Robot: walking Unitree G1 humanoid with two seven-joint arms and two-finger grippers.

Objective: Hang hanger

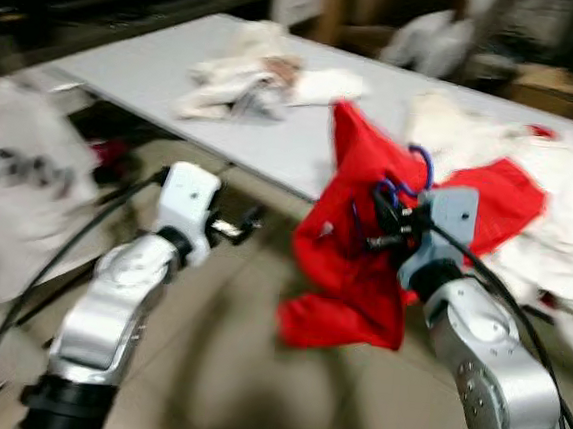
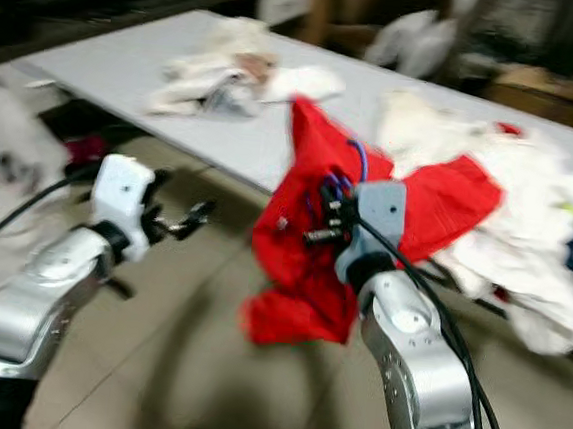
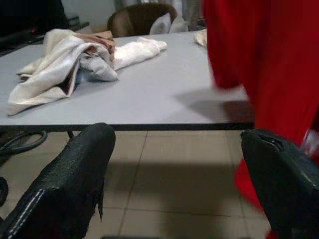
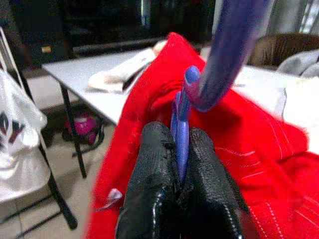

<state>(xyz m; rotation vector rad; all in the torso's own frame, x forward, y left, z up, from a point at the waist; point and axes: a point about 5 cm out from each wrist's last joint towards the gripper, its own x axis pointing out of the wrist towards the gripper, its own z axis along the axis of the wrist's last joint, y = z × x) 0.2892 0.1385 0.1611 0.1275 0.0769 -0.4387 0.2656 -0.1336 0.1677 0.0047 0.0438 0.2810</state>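
While the left gripper [image 1: 249,223] hovers spread at centre left, the right gripper [image 4: 178,164] pinches the blue hanger [image 4: 209,69] carrying a red garment [image 1: 347,270] mid-frame, before the grey table [image 1: 158,73].

A cluttered home room used for sorting laundry: a long grey desk [image 1: 178,75] stands on a tiled floor [image 3: 174,164]. Heaps of crumpled white clothes [image 1: 263,77] lie on the desk, and a brown armchair [image 3: 142,17] sits behind it.
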